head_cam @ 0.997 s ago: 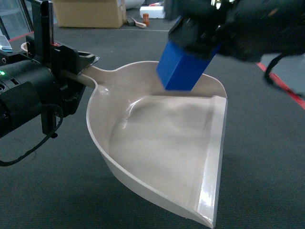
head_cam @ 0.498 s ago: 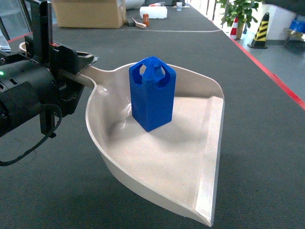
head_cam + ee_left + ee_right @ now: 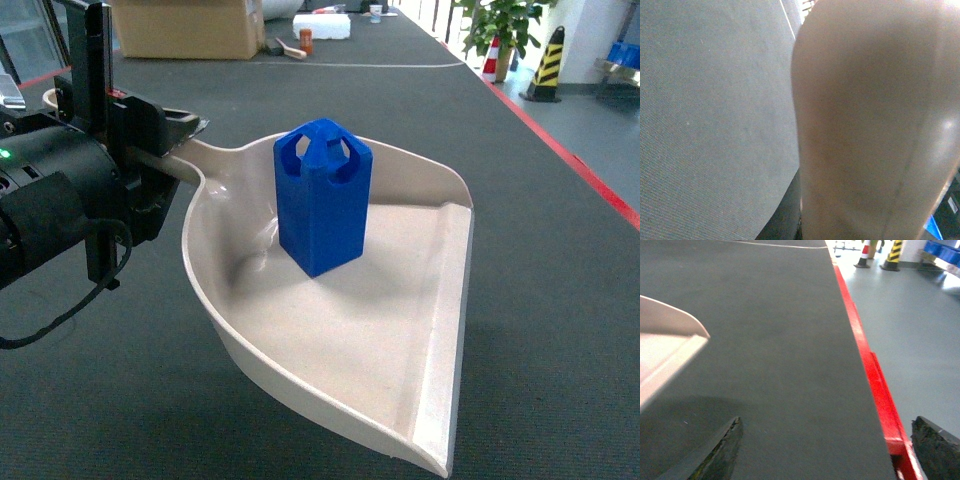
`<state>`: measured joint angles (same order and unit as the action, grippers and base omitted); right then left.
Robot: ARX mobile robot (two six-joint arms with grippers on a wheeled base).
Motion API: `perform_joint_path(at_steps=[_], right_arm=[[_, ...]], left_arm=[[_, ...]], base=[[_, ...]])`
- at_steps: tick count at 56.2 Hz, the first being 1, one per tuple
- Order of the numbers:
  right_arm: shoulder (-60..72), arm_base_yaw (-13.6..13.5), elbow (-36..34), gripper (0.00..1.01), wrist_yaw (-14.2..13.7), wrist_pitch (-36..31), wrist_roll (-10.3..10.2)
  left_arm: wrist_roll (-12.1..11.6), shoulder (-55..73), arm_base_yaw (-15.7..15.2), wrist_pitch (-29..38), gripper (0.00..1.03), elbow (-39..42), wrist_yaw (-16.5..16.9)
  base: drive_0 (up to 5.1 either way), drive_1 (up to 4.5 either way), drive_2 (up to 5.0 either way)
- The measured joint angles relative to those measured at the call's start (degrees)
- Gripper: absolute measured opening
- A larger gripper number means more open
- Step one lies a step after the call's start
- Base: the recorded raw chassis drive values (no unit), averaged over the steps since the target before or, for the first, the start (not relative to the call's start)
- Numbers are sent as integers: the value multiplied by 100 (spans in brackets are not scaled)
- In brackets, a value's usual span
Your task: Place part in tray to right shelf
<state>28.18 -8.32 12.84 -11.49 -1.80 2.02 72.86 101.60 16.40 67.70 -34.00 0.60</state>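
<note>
The blue part (image 3: 322, 196) is standing upright inside the beige tray (image 3: 420, 330), near the back wall of the scoop, its tapered top with arched holes pointing up. Nothing is touching the part. The tray is hanging above the dark table top (image 3: 560, 280), held by its handle (image 3: 205, 152) at the left, where the left gripper (image 3: 150, 150) is clenching it between its black jaws. In the left wrist view, the tray's pale underside (image 3: 870, 120) is filling most of the picture. The right gripper (image 3: 832, 447) is hanging beside the tray's front lip (image 3: 670, 360), its 2 dark fingertips (image 3: 722, 450) standing wide apart with nothing between them, over the table's red edge.
</note>
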Motion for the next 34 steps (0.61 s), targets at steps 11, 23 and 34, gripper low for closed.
perform_joint_path(at_steps=[11, 23, 34], right_arm=[[-1558, -424, -160, 98, -1113, 732, 374], [-1641, -420, -164, 98, -1272, 734, 474], [-1657, -404, -166, 98, -1272, 728, 511]], left_arm=[[35, -15, 0, 22, 18, 39, -15], [1246, -501, 214, 533, 17, 990, 184], [1220, -870, 367, 555, 17, 1158, 107]], base=[[0, 0, 0], [0, 0, 0], [355, -259, -63]])
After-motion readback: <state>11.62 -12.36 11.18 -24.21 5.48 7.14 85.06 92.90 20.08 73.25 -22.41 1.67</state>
